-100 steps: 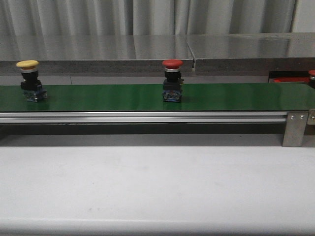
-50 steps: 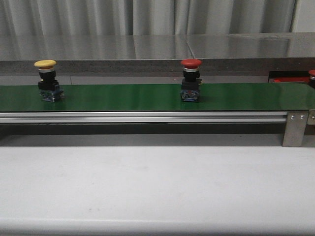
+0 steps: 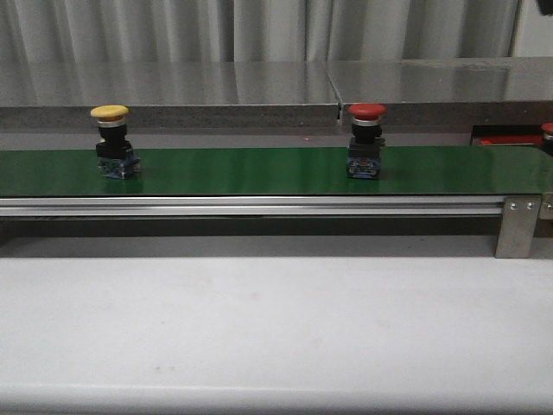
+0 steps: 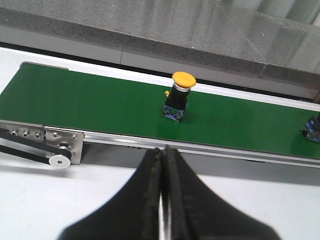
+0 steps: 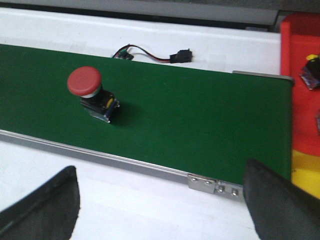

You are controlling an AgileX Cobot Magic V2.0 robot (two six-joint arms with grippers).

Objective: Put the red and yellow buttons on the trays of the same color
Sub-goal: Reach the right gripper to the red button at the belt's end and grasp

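A yellow button [image 3: 111,143] [image 4: 178,97] and a red button [image 3: 366,143] [image 5: 90,93] stand upright on the green belt [image 3: 242,171], far apart. My left gripper [image 4: 162,151] is shut with nothing in it, over the white table on the near side of the belt, in line with the yellow button. On the same near side my right gripper [image 5: 162,200] is wide open and empty, with the red button off to one side. Past the belt's end lies a red tray [image 5: 299,60] [image 3: 510,138], seen in part. A yellow strip [image 5: 306,169] adjoins it; whether that is a tray is unclear.
A button's dark base [image 5: 311,73] lies in the red tray. Another red cap [image 3: 548,131] shows at the front view's right edge. A loose wire with a black plug [image 5: 165,55] lies beyond the belt. A metal bracket [image 3: 518,226] holds the belt's end.
Both buttons have travelled to the right along the belt, about 70 pixels in the front view. Only a bit of my right gripper appears in that view, at the top right corner.
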